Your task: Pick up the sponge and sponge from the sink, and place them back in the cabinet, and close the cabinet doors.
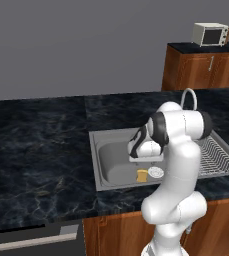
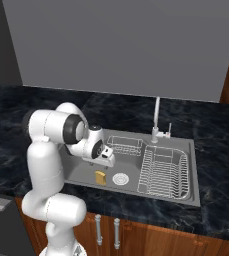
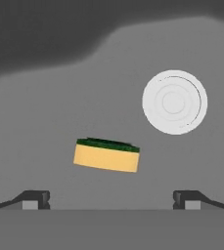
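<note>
Now your pincer (image 3: 111,197) hangs wide open above the sponge (image 3: 106,155) in the sink (image 1: 97,165), so lower and close on it.

Arm (image 1: 178,165) hides sink (image 1: 98,165) middle; gripper (image 3: 111,199) cropped

One yellow rectangular sponge with a dark green scouring face (image 3: 106,155) is lying in one grey steel sink basin (image 1: 113,167). One round white drain (image 3: 174,102), one wire draining rack (image 2: 163,171), and one curved silver faucet (image 1: 188,98) are showing.
</note>
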### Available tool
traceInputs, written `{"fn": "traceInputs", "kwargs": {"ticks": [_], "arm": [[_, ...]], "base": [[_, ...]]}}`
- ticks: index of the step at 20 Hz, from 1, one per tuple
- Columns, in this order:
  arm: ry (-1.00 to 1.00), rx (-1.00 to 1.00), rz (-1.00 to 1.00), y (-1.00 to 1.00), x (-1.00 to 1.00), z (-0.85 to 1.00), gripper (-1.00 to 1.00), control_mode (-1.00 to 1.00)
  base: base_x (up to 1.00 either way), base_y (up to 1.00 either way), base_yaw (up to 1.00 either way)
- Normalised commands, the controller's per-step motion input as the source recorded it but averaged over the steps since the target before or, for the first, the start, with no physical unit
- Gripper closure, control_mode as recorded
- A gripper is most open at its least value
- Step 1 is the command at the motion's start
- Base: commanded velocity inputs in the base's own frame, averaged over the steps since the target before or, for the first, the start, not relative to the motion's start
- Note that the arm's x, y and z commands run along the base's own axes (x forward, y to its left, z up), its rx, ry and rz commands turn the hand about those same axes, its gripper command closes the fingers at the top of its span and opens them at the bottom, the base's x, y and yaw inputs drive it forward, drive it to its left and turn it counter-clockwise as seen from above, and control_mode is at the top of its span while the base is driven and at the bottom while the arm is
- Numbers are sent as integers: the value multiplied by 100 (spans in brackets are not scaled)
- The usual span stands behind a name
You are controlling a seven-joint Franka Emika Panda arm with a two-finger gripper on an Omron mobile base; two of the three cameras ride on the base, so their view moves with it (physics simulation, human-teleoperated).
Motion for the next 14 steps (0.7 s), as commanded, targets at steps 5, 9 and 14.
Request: {"fn": "traceInputs", "kwargs": {"ticks": [5,9,14], "arm": [[0,0,0,0,17,-10,-100,-100],[0,0,0,0,15,-10,-100,-100],[0,0,0,0,8,-7,-100,-100]], "base": [[0,0,0],[0,0,0],[0,0,0]]}}
